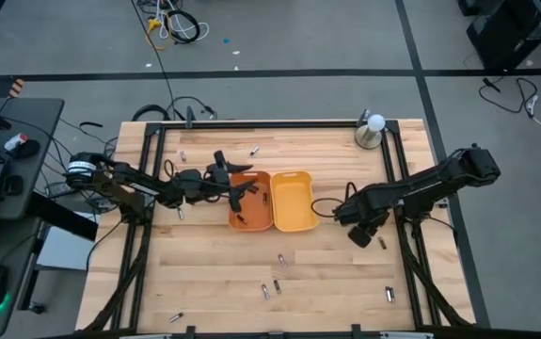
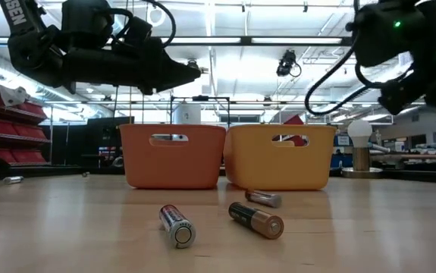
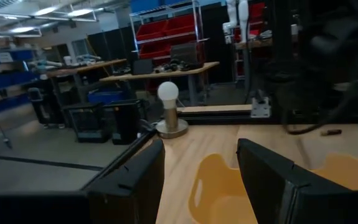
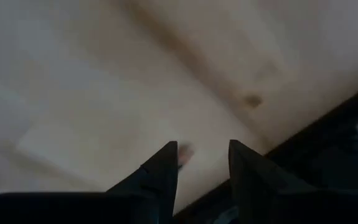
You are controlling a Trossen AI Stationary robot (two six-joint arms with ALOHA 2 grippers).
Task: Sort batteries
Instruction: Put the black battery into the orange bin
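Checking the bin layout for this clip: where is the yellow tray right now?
In the high view the yellow tray sits mid-table, touching the orange tray on its left, with the right hand off to its right.

Two trays (image 1: 272, 200) side by side, batteries (image 1: 271, 290) around

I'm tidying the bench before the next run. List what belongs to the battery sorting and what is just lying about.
Belongs to the job:
- loose batteries on the table
- battery in the bin
- orange bin
- yellow bin
- left end effector, over the orange bin
- right end effector, low over the table

Just lying about:
- metal cup with white ball
- cables on the floor
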